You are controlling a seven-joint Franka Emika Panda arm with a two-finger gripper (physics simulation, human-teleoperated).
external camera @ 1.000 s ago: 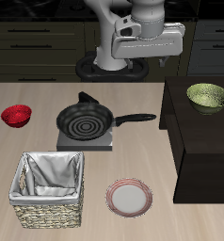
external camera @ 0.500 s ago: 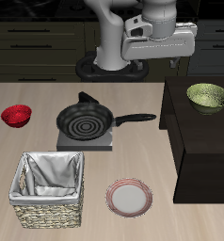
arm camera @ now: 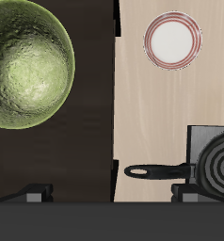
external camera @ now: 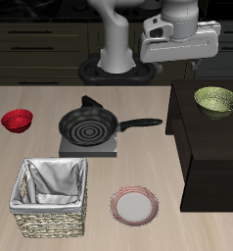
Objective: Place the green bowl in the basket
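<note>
Claw (external camera: 179,61) above pale wood table (external camera: 177,157)

No readable text, labels or numbers anywhere.

This is a kitchen. Dark cabinet fronts with long bar handles (external camera: 35,46) run along the back wall behind a pale wooden desk (external camera: 50,162). On the desk, a black frying pan with a spiral-ringed base (external camera: 87,125) sits on a small grey square hob (external camera: 89,147). Tableware lies around it: a small red bowl (external camera: 18,121), a flat pink-rimmed plate (external camera: 134,205) and a speckled olive-green bowl (external camera: 216,101).
</note>
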